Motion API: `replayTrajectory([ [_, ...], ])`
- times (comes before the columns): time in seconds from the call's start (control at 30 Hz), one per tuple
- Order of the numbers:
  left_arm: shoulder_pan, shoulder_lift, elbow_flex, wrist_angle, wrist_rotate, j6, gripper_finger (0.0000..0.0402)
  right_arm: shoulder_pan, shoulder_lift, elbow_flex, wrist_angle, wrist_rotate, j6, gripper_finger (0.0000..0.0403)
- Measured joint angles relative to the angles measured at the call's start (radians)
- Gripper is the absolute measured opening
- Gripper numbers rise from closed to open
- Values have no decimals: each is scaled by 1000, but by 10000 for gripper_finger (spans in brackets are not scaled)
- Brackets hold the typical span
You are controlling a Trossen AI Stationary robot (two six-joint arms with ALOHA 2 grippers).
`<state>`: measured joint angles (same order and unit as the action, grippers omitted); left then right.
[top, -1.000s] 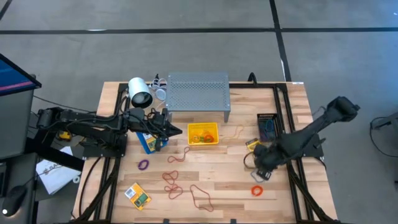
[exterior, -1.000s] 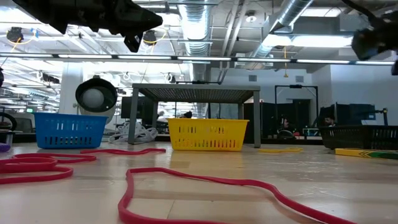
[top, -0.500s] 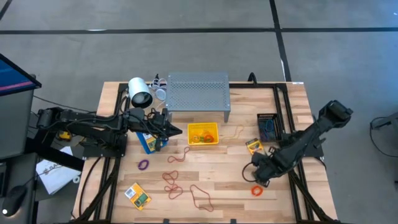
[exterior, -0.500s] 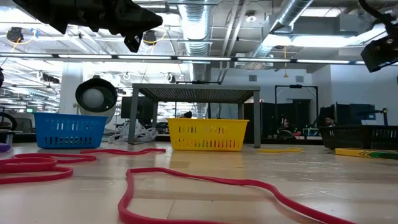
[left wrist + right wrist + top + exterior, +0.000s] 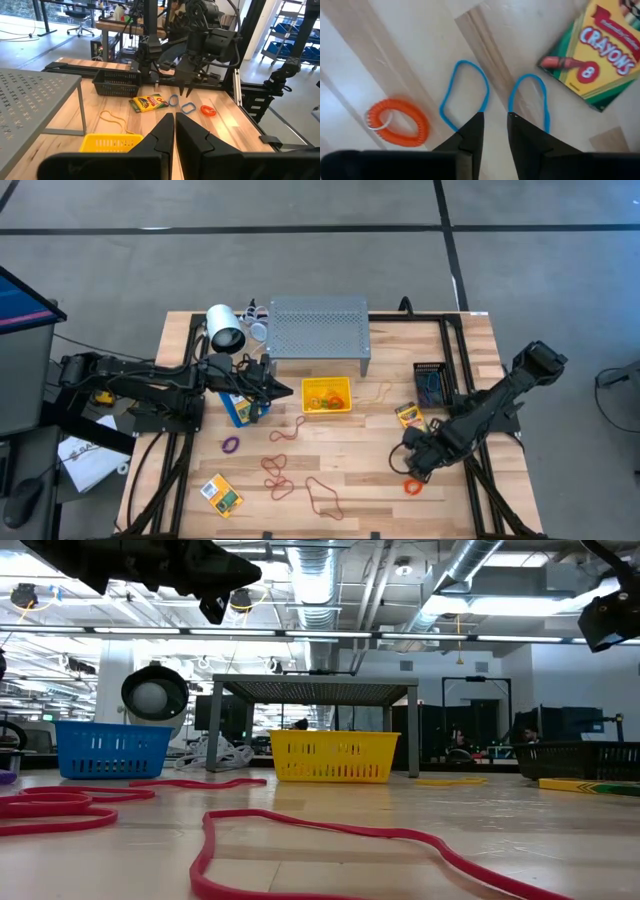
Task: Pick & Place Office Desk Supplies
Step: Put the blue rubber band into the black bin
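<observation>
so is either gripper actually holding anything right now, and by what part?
Nothing is held. The right gripper hovers, fingers slightly apart and empty, above two blue rubber bands beside the crayon box. The left gripper, near the yellow bin, is shut on nothing.

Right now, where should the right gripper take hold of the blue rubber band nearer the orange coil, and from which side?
Probably from straight above: the blue rubber band lies flat on the table. Grip its long side strand, away from the orange coil, so one finger of the right gripper lands inside the loop.
</observation>
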<state>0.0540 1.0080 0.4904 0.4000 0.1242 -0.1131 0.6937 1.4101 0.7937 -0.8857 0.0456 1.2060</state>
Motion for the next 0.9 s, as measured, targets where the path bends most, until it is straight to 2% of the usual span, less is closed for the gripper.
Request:
replayTrajectory([
  [0.27, 0, 0, 0, 0, 0, 0, 11, 1, 15, -7, 50, 4, 85, 155],
  [0.4, 0, 0, 0, -1, 0, 0, 11, 6, 59, -34, 126, -18, 96, 175],
  [0.9, 0, 0, 0, -2, 0, 0, 11, 21, 206, -27, 185, -19, 57, 136],
])
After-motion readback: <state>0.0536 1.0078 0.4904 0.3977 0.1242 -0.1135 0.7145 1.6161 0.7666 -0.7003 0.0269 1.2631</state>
